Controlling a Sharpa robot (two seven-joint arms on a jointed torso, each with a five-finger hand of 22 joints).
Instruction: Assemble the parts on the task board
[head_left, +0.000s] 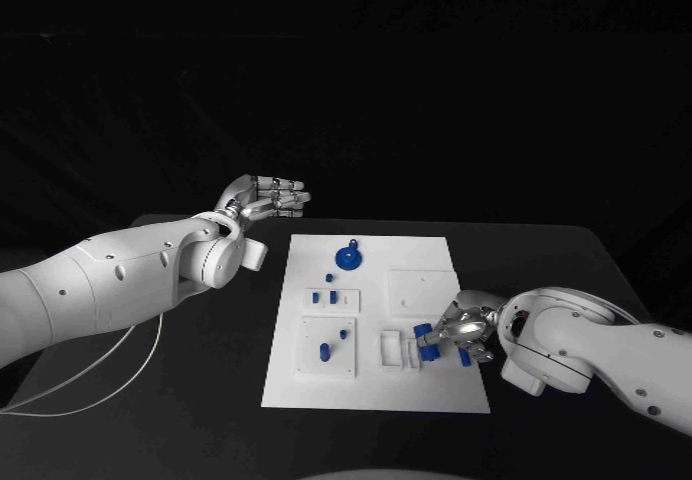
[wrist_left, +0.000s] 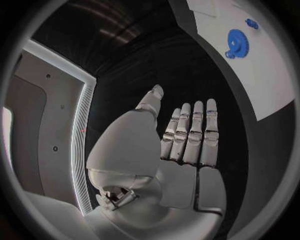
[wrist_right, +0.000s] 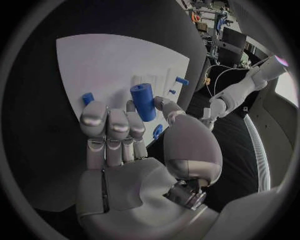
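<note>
One small blue plastic cylinder (wrist_right: 144, 101) is the piece in hand at this moment, pinched between the thumb and the fingers (wrist_right: 114, 125) of the right hand (head_left: 459, 335) over the near right part of the flat white task board (head_left: 433, 250), which lies in the middle of the black desk (head_left: 577, 260). I judge the cylinder to be light, rigid and rather smooth, so it could twist or slip in a loose pinch; holding it low on its side, as now, leaves the free end clear for seating in a socket. Other small blue parts lie close round that hand on the board, so a careless lowering might knock them. A blue toothed gear wheel (head_left: 349, 258) sits at the far middle of the board, well apart from the right hand, and looks equally stiff and easy to lift by its rim.

The left hand (head_left: 268, 196) is raised beyond the board's far left corner, its fingers (wrist_left: 190, 132) straight and close together, holding nothing and touching nothing.
</note>
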